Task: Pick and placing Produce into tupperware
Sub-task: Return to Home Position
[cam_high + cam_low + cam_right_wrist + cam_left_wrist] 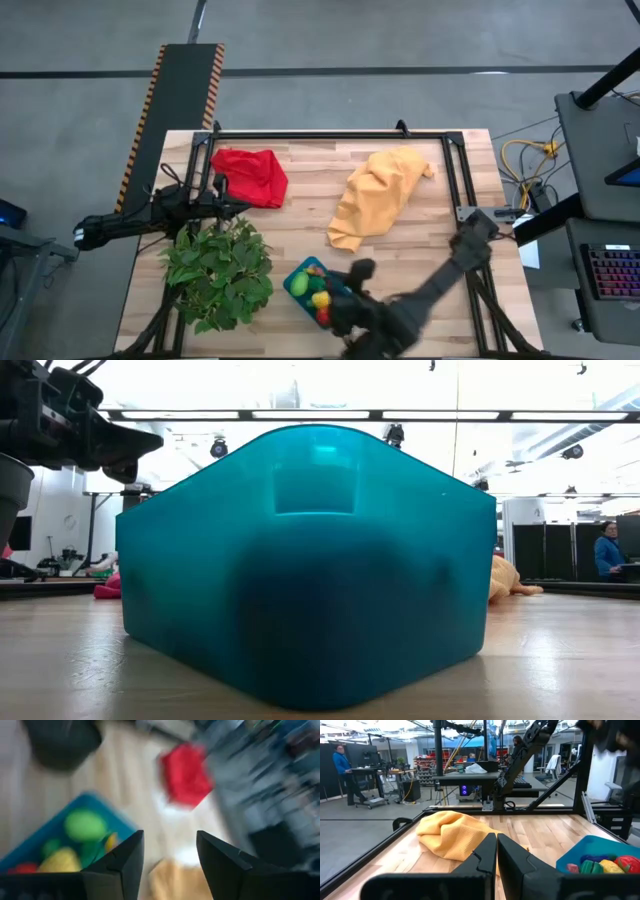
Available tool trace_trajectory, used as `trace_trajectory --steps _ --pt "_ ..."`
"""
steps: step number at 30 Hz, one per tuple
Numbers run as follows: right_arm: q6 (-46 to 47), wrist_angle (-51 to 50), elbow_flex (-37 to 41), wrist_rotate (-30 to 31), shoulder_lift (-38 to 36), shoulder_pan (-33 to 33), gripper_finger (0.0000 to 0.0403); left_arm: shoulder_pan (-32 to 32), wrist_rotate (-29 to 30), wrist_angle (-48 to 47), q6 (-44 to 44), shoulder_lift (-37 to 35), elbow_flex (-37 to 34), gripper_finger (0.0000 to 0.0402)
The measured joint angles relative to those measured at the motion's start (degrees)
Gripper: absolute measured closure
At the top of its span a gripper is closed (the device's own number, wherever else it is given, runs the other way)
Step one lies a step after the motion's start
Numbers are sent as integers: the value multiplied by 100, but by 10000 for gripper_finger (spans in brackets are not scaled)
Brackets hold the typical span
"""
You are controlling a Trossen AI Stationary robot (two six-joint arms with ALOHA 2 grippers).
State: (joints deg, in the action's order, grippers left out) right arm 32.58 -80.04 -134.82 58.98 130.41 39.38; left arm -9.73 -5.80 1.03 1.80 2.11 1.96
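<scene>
The teal tupperware (292, 280) stands near the table's front edge, and its wall fills the low view (305, 570). Inside it lie several pieces of produce (318, 296): green (85, 825), yellow (57, 861) and red ones, also visible in the left wrist view (602, 866). My right gripper (345, 300) moves quickly above the tupperware, and its fingers (125, 865) stand open with nothing between them. My left gripper (496, 855) waits shut at the table's left side (238, 208), pointing level across the table.
A red cloth (250, 175) lies at the far left and a yellow-orange cloth (378, 195) at the far middle. A leafy green plant (220, 270) stands left of the tupperware. A black frame (330, 135) borders the table. A person (607, 550) stands in the room behind.
</scene>
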Motion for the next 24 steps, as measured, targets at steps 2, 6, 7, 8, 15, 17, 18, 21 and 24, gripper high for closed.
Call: trace_trajectory --steps 2,6,7,8,15,17,18,21,24 --pt "10 -29 4 533 -226 231 240 1 2 4 -1 -2 0 402" --pt "144 36 31 665 -651 592 261 0 0 5 -3 -4 0 402" --pt "133 125 31 609 -727 678 266 0 1 5 -4 -4 0 402" --pt "105 245 31 559 -788 753 271 1 0 5 -4 -4 0 402" --pt "-782 1540 33 -824 -988 948 298 0 2 40 -4 -4 0 402" --pt "-1109 2049 39 -1604 -990 913 302 1 1 40 -6 -7 0 402" --pt "-1283 2334 42 -2049 -990 877 304 0 1 41 -7 -11 0 402" --pt "-1966 3126 39 -3436 -994 797 309 0 0 115 -15 -11 0 402" --pt "-2694 3112 42 -4238 -1067 773 313 1 0 189 -17 -11 32 402"
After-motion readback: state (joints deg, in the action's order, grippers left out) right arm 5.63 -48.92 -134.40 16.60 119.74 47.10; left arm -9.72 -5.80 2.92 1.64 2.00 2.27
